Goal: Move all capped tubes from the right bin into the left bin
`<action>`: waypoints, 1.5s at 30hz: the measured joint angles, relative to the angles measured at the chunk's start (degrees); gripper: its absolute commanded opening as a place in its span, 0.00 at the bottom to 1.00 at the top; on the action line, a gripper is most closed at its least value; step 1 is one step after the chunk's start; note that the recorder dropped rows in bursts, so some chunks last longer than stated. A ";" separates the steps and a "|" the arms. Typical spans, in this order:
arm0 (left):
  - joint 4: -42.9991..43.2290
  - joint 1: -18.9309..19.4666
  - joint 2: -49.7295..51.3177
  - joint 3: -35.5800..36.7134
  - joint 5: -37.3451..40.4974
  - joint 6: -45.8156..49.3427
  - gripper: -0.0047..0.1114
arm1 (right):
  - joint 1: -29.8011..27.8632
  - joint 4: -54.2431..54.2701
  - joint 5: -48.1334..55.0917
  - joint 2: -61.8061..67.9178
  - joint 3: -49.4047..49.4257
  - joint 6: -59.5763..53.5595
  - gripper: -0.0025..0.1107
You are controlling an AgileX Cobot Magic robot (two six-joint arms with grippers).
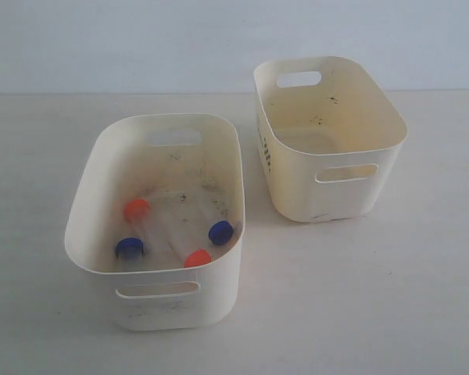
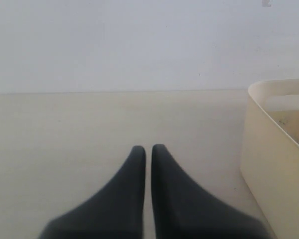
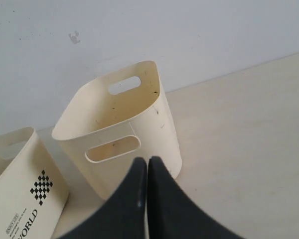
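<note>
Left jaws are pressed together, pinching nothing, well above the worktop (image 2: 65, 129). The left bin (image 2: 274, 149) stands near them, ahead and off to one side. Right jaws are likewise pressed together and empty, with the right bin (image 3: 139, 124) close ahead of their tips. All four capped tubes (image 1: 220, 232) lie on the left bin's floor.

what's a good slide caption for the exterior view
Four capped tubes, two blue-capped and two orange-capped, lie in the larger left bin; the smaller right bin shows none.

Two cream bins (image 1: 172, 308) (image 1: 340, 199), two blue-capped tubes (image 1: 130, 248) (image 1: 220, 232), two orange-capped tubes (image 1: 137, 208) (image 1: 197, 258).
</note>
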 measured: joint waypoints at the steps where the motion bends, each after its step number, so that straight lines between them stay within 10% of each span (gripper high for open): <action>1: 0.00 0.00 0.00 0.00 0.00 0.00 0.08 | 0.00 -0.24 0.00 0.00 0.00 0.00 0.02; 17: 0.00 0.00 0.00 0.00 0.00 0.00 0.08 | 0.00 -22.14 7.53 0.00 0.00 12.44 0.02; 45: 0.00 0.00 0.00 0.00 0.00 0.00 0.08 | 0.00 -23.42 8.10 0.00 0.00 15.59 0.02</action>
